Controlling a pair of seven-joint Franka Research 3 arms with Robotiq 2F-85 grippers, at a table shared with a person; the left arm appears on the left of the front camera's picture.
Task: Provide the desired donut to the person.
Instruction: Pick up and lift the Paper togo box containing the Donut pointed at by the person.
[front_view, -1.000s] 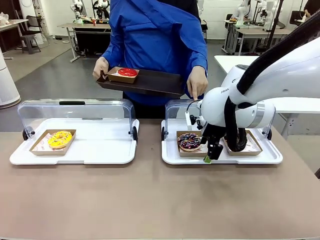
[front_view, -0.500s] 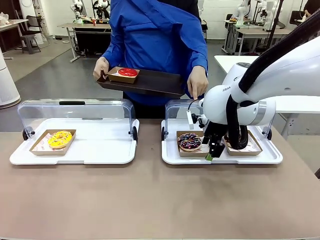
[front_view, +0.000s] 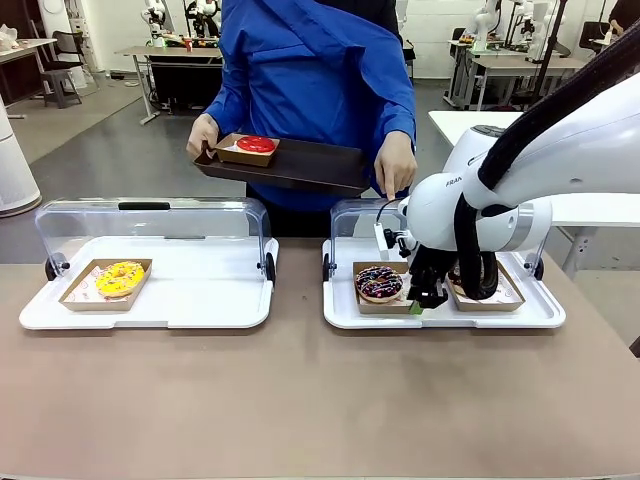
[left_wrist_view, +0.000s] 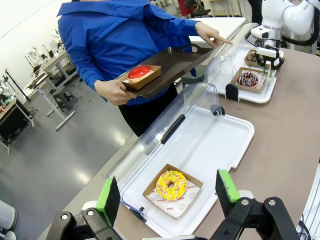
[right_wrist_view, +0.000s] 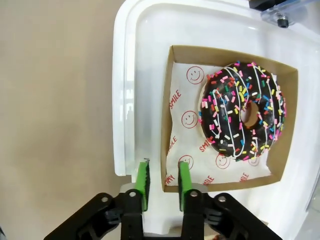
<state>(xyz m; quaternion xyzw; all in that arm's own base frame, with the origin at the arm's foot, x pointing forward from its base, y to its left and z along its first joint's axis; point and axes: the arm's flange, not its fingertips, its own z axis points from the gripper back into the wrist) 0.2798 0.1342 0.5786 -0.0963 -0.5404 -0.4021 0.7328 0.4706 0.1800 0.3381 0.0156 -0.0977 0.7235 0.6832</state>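
Four donuts are being shown: yellow donut (front_view: 120, 277), red donut (front_view: 256, 144), sprinkled donut (front_view: 379, 283), another dark donut. Two white trays (front_view: 200, 295) (front_view: 530, 318) and one dark tray (front_view: 310, 160) are being counted.

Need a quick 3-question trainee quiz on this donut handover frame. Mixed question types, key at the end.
1. What colour is the donut on the dark tray held by the person?
2. True or false: the left gripper is shut.
3. The right gripper is: A. open over bare table; B. shut on the wall of the box that holds the chocolate donut; C. shut on the icing itself.

Key: 1. red. 2. false, its jaws stand open. 3. B.
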